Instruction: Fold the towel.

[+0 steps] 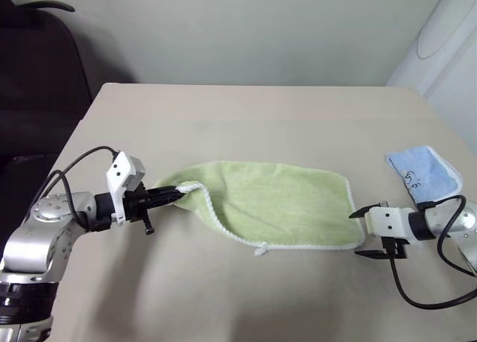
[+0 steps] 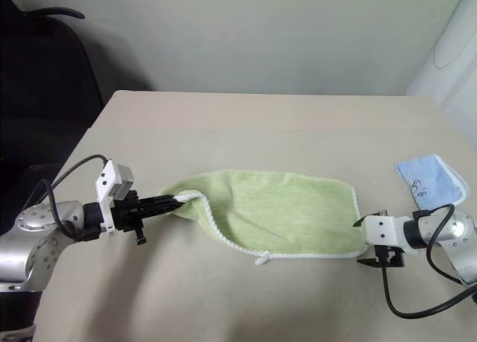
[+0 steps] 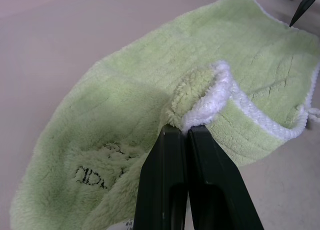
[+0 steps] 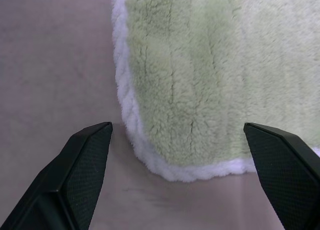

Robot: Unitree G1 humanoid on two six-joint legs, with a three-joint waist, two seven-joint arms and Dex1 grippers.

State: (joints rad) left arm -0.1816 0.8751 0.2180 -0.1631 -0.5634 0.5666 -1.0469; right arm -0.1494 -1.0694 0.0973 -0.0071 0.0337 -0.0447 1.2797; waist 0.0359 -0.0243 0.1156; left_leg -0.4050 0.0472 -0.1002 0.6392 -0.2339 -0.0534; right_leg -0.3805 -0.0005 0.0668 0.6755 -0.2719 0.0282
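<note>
The left tool (image 1: 176, 195) is closed on the towel (image 1: 283, 204), its two black fingers (image 3: 172, 190) pressed flat together on a bunched corner where green pile meets the white edging. The right tool (image 1: 361, 234) stands wide open at the towel's opposite end, gripping nothing; its two black, finely textured fingers (image 4: 82, 162) straddle a rounded towel corner without touching it.

The towel lies on the bench (image 1: 246, 118), stretched between the two tools, with its left corner lifted and the remainder flat on the surface. It is light green terry cloth with a soft looped pile that shows faint parallel ribs in the wrist views. A thick white stitched edging (image 4: 125, 104) runs along its border, and the corners are rounded. A small white loop (image 1: 260, 249) projects from the near edge. Dark handwritten characters (image 3: 92, 176) are visible on the pile near the gripped corner; they cannot be read.

The bench surface is smooth, matte and beige, with rounded far corners.

Farther right, well apart from the towel, a smaller light blue cloth (image 1: 421, 174) with white edging lies near the bench's right edge. It carries dark handwritten marks (image 1: 412, 179) that are not legible.
</note>
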